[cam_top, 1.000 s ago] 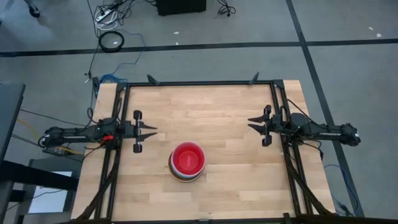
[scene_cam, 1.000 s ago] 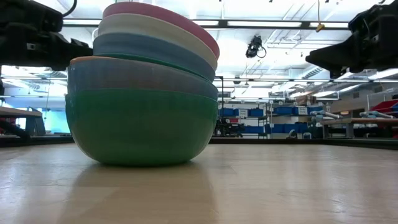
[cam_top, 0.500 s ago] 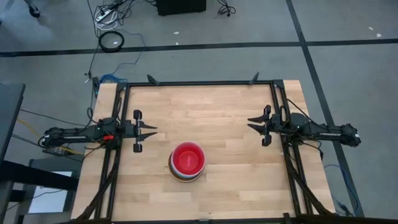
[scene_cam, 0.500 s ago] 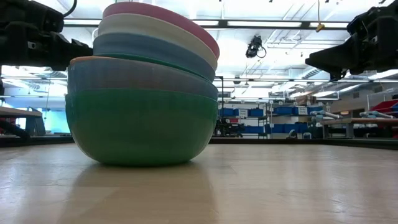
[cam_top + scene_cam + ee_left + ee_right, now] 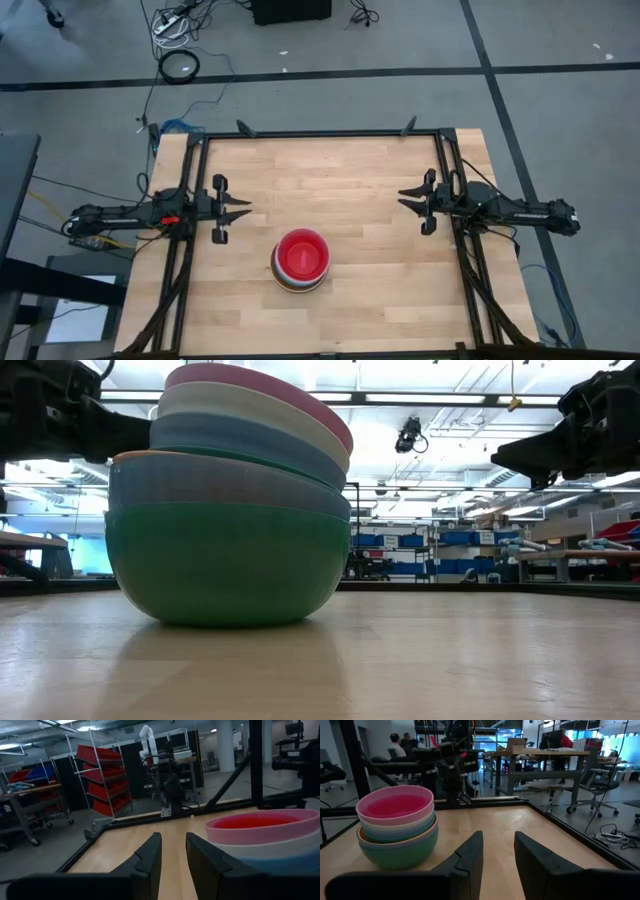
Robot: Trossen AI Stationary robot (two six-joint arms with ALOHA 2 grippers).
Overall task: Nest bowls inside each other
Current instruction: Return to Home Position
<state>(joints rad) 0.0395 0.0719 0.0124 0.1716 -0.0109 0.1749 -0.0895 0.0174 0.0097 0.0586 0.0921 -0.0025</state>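
Left side: the left arm is held raised at the left edge of the bench [image 5: 340,165], with the left pincer [image 5: 244,208] pointing inward over the wood. In the left wrist view its fingers [image 5: 150,857] stand a narrow gap apart with nothing between them, so it is open and empty.

Centre: one bowl stack [image 5: 301,262] stands on the bench toward the near edge, between the two arms and somewhat closer to the left pincer. It touches neither pincer and is well apart from both, set forward of the line between their tips.
- High view: the red bowl [image 5: 302,252] sits innermost on top. Slivers of the other rims show around its near side.
- Low view: the teal bowl [image 5: 228,565] is at the bottom, resting on the wood, and a blue bowl [image 5: 225,482] is seated in it. The upper bowls sit tilted, with a white bowl [image 5: 250,410] under the pink bowl [image 5: 262,385] at the crest.
- Both wrist views: the pile is ahead of the fingers and off to one side, with red visible inside the pink rim.

Right side: the right arm lies along the right edge of the bench, and the right pincer [image 5: 404,200] points inward toward the left one. In the right wrist view its fingers [image 5: 470,855] are slightly parted with nothing between them, so it too is open and empty.
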